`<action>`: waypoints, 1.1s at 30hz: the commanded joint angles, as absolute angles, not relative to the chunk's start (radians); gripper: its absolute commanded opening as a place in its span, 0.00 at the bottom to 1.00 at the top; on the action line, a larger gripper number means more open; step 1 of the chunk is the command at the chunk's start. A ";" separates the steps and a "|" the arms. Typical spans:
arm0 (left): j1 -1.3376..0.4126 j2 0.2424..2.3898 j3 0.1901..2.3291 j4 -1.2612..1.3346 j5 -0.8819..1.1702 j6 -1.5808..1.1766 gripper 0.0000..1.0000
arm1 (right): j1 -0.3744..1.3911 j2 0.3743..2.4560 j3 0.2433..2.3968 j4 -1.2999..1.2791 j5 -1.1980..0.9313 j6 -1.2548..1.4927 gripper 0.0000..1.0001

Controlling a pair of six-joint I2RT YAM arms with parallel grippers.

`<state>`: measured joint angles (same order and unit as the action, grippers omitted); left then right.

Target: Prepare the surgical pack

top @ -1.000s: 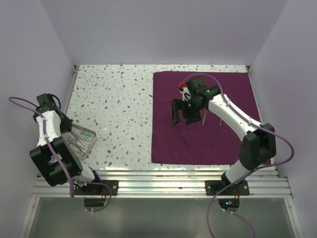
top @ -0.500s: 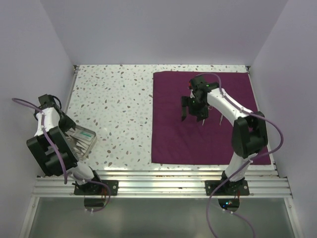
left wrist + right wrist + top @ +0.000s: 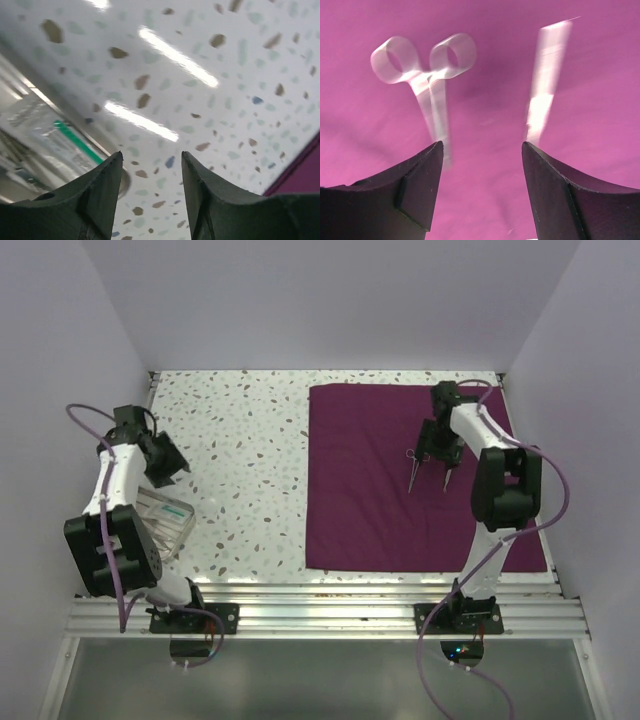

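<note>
Forceps [image 3: 422,75] and flat steel strip [image 3: 545,75]: now lying on surgical pack [image 3: 365,500]; right gripper [image 3: 481,146] lowered towards them, jaws apart, empty. Left gripper [image 3: 151,156]: jaws reopened, empty, lifted off tray [image 3: 165,525].

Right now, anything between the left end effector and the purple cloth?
No. In the top view only bare speckled tabletop separates the left end effector from the purple cloth; the clear tray sits nearer the arm's base, off that line.

The right gripper [image 3: 482,145] now sits nearer 2 o'clock over the cloth [image 3: 360,490], low over the scissors [image 3: 412,468]. The left gripper [image 3: 152,154] is off the tray [image 3: 165,525], toward 12 o'clock over the tabletop [image 3: 250,460], with its jaws wider.
</note>
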<state>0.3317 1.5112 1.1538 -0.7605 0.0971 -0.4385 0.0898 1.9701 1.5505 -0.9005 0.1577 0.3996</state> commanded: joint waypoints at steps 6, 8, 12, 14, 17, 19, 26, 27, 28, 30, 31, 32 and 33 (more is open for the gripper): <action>0.048 1.469 1.186 -0.658 0.267 -0.529 0.54 | -0.032 1.994 1.574 -0.885 0.203 0.364 0.66; 0.008 1.483 1.195 -0.657 0.276 -0.535 0.53 | -0.041 1.996 1.545 -0.862 0.189 0.361 0.62; -0.046 1.491 1.215 -0.657 0.308 -0.525 0.51 | -0.045 2.008 1.517 -0.845 0.163 0.357 0.58; -0.052 1.491 1.227 -0.663 0.310 -0.515 0.50 | -0.044 2.013 1.502 -0.831 0.161 0.356 0.56; -0.058 1.489 1.235 -0.672 0.317 -0.506 0.50 | -0.044 2.029 1.494 -0.825 0.150 0.354 0.50; -0.060 1.488 1.235 -0.678 0.327 -0.502 0.50 | -0.044 2.040 1.493 -0.822 0.143 0.356 0.43; -0.081 1.467 1.224 -0.675 0.386 -0.499 0.48 | -0.046 2.039 1.480 -0.818 0.123 0.348 0.29; -0.084 1.462 1.221 -0.673 0.396 -0.503 0.47 | -0.046 2.036 1.477 -0.816 0.123 0.347 0.29; -0.086 1.456 1.218 -0.673 0.403 -0.506 0.48 | -0.049 2.034 1.474 -0.813 0.120 0.342 0.29; -0.101 1.448 1.215 -0.675 0.411 -0.517 0.48 | -0.052 2.033 1.468 -0.807 0.110 0.336 0.28; -0.107 1.439 1.215 -0.676 0.413 -0.520 0.47 | -0.054 2.031 1.467 -0.807 0.109 0.328 0.24; -0.120 1.434 1.216 -0.680 0.413 -0.528 0.47 | -0.054 2.029 1.473 -0.807 0.107 0.324 0.16; -0.124 1.424 1.215 -0.680 0.420 -0.532 0.47 | -0.054 2.026 1.477 -0.821 0.109 0.315 0.03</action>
